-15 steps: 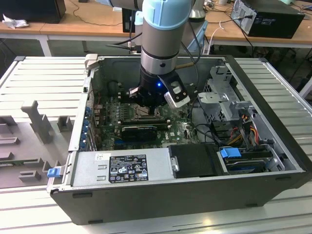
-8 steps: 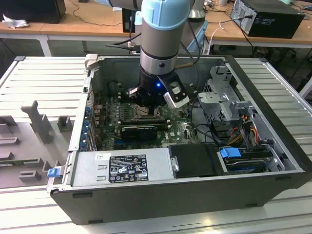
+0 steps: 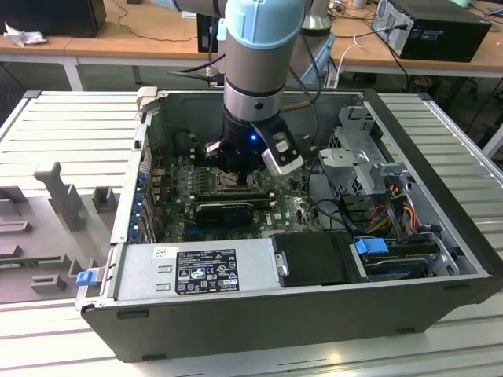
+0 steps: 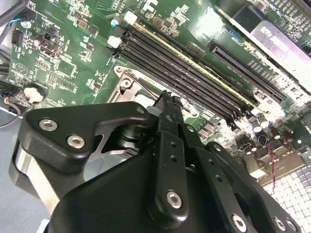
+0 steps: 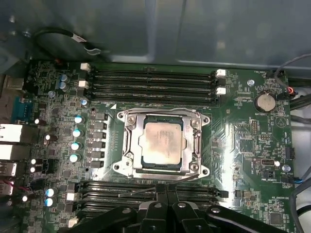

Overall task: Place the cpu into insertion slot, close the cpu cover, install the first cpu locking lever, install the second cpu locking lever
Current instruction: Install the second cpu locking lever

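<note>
The cpu (image 5: 163, 141), a pale square chip, lies flat in the insertion slot (image 5: 121, 167) on the green board. The silvery cpu cover (image 5: 163, 169) lies down around it, and the chip shows through its window. A thin metal lever rod (image 5: 187, 179) slants across the slot's edge nearest my gripper. My gripper (image 5: 162, 188) is shut, its black tips together right at that rod; I cannot tell if they touch it. In the second wrist view the gripper (image 4: 167, 99) hangs over the slot's silvery rim (image 4: 127, 80). In the exterior view the gripper (image 3: 236, 169) is low inside the computer case (image 3: 440, 236).
Long black memory slots (image 5: 153, 82) flank the socket on two sides. A coin battery (image 5: 265, 102) and cables sit to one side. In the exterior view a graphics card (image 3: 224, 210), the power supply (image 3: 196, 271) and a drive cage (image 3: 361, 157) crowd the case.
</note>
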Motion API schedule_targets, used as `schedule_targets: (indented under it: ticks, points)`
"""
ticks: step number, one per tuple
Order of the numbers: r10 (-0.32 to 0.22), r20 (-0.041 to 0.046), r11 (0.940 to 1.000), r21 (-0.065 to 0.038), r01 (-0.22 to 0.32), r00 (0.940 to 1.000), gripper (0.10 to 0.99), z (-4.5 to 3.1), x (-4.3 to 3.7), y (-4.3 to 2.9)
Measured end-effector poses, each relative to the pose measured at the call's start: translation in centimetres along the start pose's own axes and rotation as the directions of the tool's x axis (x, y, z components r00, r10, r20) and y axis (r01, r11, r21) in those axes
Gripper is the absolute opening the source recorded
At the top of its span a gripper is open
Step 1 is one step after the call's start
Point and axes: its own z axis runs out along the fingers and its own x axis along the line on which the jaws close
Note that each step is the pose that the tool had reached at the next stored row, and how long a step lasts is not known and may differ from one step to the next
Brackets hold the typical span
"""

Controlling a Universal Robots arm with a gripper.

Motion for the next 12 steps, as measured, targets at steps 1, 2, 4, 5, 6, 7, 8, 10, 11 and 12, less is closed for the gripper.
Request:
schedule_targets:
  ticks: [1, 2, 4, 5, 6, 7, 8, 10, 11, 12]
  points:
    - [0.000, 0.0001, 1.0000, -0.002, 0.000, 1.0000, 0.106, -0.01, 0.06, -0.05]
    - [0.000, 0.0003, 1.0000, -0.008, 0.000, 1.0000, 0.106, -0.02, 0.16, -0.23]
    - [-0.001, 0.0024, 0.9986, -0.053, 0.001, 1.0000, 0.106, 0.32, 2.13, -0.70]
    - [-0.001, 0.0022, 0.9986, -0.053, 0.001, 1.0000, 0.106, 0.55, 2.14, -0.77]
    - [-0.001, 0.0020, 0.9986, -0.053, 0.001, 1.0000, 0.106, 0.60, 2.14, -0.78]
    - [-0.001, 0.0021, 0.9986, -0.053, 0.001, 1.0000, 0.106, 0.63, 2.13, -0.79]
    - [-0.001, 0.0022, 0.9986, -0.053, 0.001, 1.0000, 0.106, 0.67, 2.13, -0.80]
    - [-0.001, 0.0022, 0.9986, -0.054, 0.001, 1.0000, 0.106, 0.73, 2.13, -0.83]
    - [-0.001, 0.0022, 0.9986, -0.054, 0.001, 1.0000, 0.106, 0.77, 2.13, -0.84]
    - [-0.001, 0.0022, 0.9986, -0.054, 0.001, 1.0000, 0.106, 0.79, 2.13, -0.85]
